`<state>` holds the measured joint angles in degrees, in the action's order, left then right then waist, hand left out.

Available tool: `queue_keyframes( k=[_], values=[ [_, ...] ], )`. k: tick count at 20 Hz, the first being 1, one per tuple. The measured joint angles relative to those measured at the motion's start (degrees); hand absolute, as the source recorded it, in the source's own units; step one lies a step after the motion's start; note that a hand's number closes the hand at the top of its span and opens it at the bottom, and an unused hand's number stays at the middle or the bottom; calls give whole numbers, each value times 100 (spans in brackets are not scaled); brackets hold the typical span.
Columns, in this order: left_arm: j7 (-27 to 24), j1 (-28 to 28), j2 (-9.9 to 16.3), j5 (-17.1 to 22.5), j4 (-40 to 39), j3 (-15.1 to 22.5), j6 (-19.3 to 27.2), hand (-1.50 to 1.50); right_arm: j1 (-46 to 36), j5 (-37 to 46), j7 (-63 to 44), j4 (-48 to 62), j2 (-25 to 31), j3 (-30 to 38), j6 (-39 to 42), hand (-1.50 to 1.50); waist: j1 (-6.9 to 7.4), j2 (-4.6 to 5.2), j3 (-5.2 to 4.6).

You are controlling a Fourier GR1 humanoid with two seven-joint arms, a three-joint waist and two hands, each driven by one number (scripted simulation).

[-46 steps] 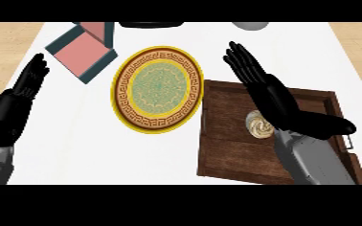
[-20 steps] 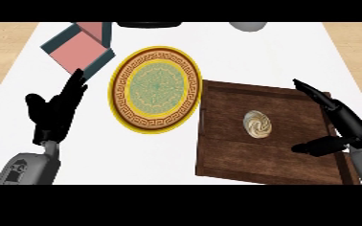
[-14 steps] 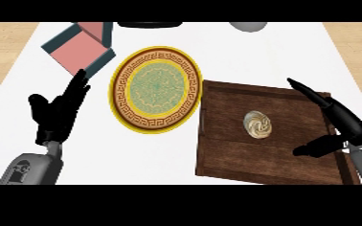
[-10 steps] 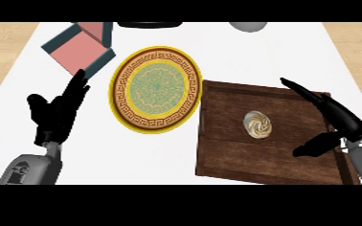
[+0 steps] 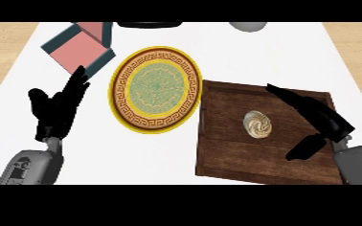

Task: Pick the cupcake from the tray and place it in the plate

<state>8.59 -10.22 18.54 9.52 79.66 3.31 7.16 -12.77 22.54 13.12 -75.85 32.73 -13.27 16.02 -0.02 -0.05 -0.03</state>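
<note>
Our right hand (image 5: 322,124) hangs spread and empty, lower right beside the cupcake (image 5: 257,124) on the tray (image 5: 233,163); closing off-centre could tip it.

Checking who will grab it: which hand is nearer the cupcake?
Right. The right hand hovers open just right of the cupcake over the tray; the left hand rests beyond the plate.

Swirl-topped cupcake (image 5: 257,124) on dark wooden tray (image 5: 230,160), right of round gold-rimmed patterned plate (image 5: 155,89); pink-and-teal box (image 5: 78,51) behind plate at left; open hands flank both.
</note>
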Motion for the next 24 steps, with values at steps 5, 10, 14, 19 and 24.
queue_keyframes(
  k=[5,10,14,19,24],
  values=[
    [48,40,-39,-86,72,-139,-119,0,-159,474,-97,225,-188,-61,223,-150,15,4,2],
    [119,24,-177,-235,109,-228,-153,0,-291,844,-355,263,-474,-40,465,-150,13,3,2],
    [85,90,-250,-329,124,-288,-294,0,-439,1180,-459,467,-721,37,498,-150,14,4,2],
    [84,3,-264,-363,46,-518,-473,0,-537,1614,-343,730,-969,138,397,-150,10,-11,-12],
    [212,74,-397,-513,235,-496,-432,0,-667,1965,-300,921,-1122,102,447,-150,11,-31,-27]
  ],
)
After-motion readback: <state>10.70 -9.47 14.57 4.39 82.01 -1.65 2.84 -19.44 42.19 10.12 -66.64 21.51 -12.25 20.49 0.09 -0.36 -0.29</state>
